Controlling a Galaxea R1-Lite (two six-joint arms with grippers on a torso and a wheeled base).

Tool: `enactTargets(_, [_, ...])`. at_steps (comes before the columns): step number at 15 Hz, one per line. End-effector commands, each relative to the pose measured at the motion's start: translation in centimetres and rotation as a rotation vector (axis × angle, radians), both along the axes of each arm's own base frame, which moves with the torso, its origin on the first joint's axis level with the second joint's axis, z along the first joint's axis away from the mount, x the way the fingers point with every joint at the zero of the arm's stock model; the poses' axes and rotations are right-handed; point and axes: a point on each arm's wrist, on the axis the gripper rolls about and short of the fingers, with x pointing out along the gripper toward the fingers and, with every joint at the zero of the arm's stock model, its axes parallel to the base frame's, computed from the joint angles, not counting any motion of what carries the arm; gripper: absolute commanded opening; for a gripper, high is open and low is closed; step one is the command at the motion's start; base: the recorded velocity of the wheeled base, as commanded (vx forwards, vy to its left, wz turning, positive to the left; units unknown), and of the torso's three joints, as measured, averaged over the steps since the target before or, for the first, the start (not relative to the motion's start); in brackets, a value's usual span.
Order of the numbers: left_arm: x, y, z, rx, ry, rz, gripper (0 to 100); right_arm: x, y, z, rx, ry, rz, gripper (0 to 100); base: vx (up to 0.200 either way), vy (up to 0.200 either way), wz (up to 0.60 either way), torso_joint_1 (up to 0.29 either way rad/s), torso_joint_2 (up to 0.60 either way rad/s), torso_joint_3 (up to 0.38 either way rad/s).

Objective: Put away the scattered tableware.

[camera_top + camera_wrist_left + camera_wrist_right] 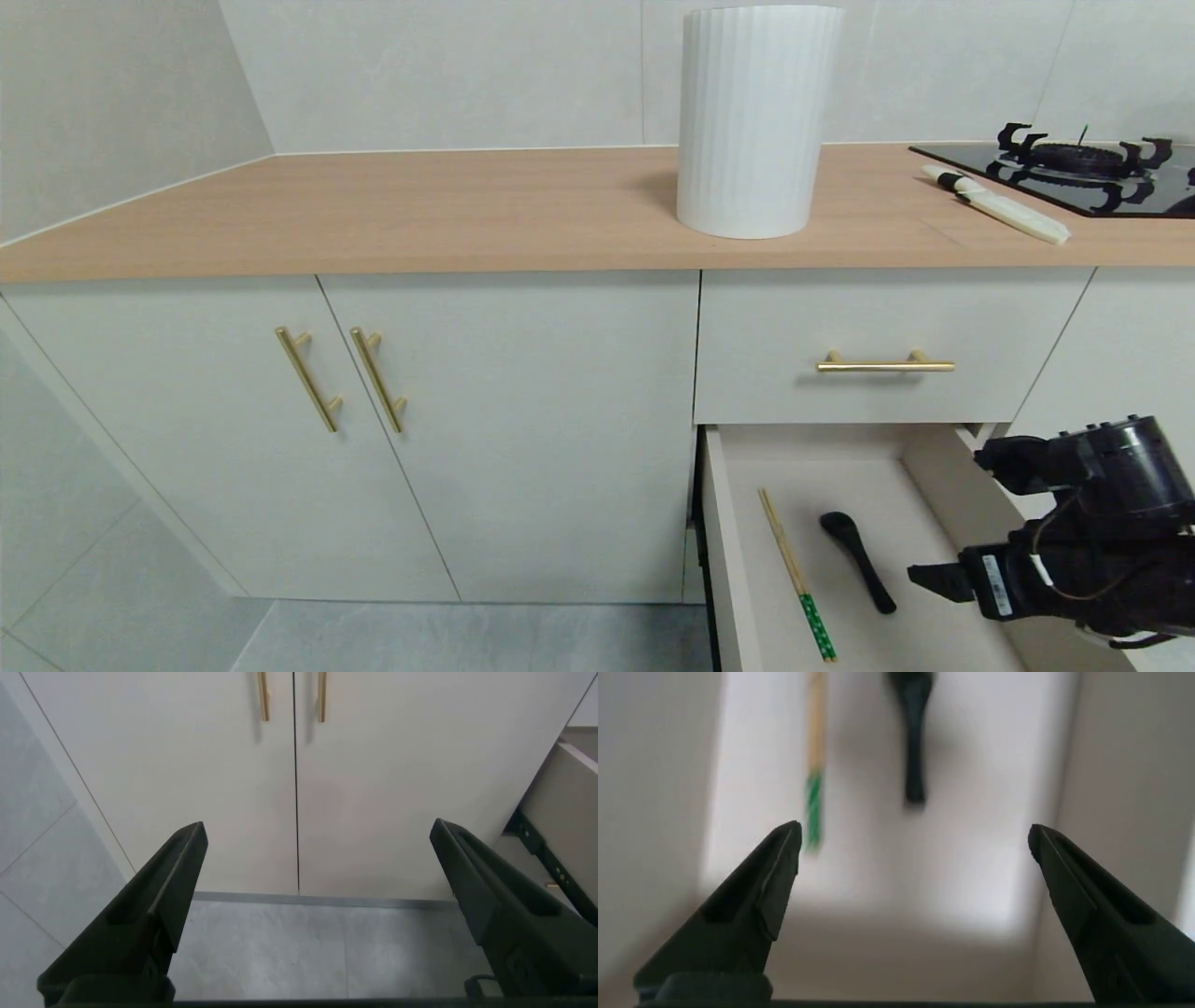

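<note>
Right pincer: You are holding it spread wide and empty. It is hanging over the right side of the open drawer, with its fingertips pointing across the drawer.
Left pincer: It is also standing wide and empty, low down near the floor and facing the two cabinet doors.
Drawer contents: One pair of chopsticks with green ends and one black spoon are lying on the drawer floor. They are side by side but apart, both running front to back. You are likely treating both as stowed.
Upper drawer: One, sitting shut directly above the open one.
Task's thing outstanding: One pale knife with a dark band is lying on the surface at the right, just beside the stove.
Deciding relation: From the right pincer, the knife is lying higher and farther back, slightly to the right. Its long axis is running diagonally, with the banded end far and left and the broad end nearer the front edge of the surface.
Nearer arm: The right arm is sitting nearer. The left is well apart from the knife, so you are probably assigning the pick to the right.
Other item: One white ribbed container is standing upright on the surface, left of the knife and well apart from it.
</note>
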Motion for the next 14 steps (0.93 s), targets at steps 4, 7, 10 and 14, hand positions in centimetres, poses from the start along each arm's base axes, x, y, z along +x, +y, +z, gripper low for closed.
enactTargets(4, [0.0, 0.0, 0.0, 0.003, 0.0, 0.001, 100, -3.5, -0.2, 4.5, 0.061, -0.092, 0.07, 100, 0.0, 0.0, 0.0, 0.0, 0.0, 0.0])
enactTargets(7, [0.0, 0.0, 0.0, -0.001, 0.0, 0.001, 100, -3.6, -0.1, 4.5, 0.059, -0.093, 0.076, 100, 0.0, 0.0, 0.0, 0.0, 0.0, 0.0])
enactTargets(10, [0.0, 0.0, 0.0, -0.001, 0.0, 0.001, 100, -3.9, 0.1, 4.4, 0.055, -0.09, 0.09, 100, -0.133, 0.0, 0.0, 0.0, 0.0, 0.006])
enactTargets(14, [0.0, 0.0, 0.0, -0.001, 0.0, 0.001, 100, -4.1, 0.5, 4.2, 0.051, -0.082, 0.109, 100, -0.2, 0.0, 0.0, 0.002, 0.0, 0.007])
